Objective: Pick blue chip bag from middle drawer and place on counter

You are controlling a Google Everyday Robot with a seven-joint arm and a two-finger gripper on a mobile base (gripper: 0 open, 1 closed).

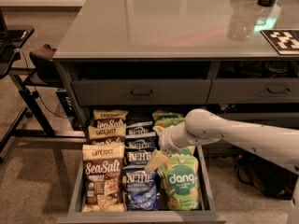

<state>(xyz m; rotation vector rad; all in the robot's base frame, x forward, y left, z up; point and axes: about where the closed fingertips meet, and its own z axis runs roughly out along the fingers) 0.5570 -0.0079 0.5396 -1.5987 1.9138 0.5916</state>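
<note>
The middle drawer (140, 215) is pulled open below the counter (159, 22). Several dark blue Kettle chip bags lie in its middle column, the front one (139, 189) nearest the drawer lip, others behind it (139, 157). My white arm reaches in from the right. My gripper (157, 161) hangs low over the drawer at the seam between the blue bags and the green dang bags, just right of the second blue bag. It holds nothing that I can see.
Brown Sea Salt bags (103, 176) fill the left column, green dang bags (181, 186) the right. Closed drawers with bar handles (141, 93) sit above. A black-and-white marker (282, 40) and a clear bottle (243, 22) stand on the counter's right. A dark stand (28, 78) is at left.
</note>
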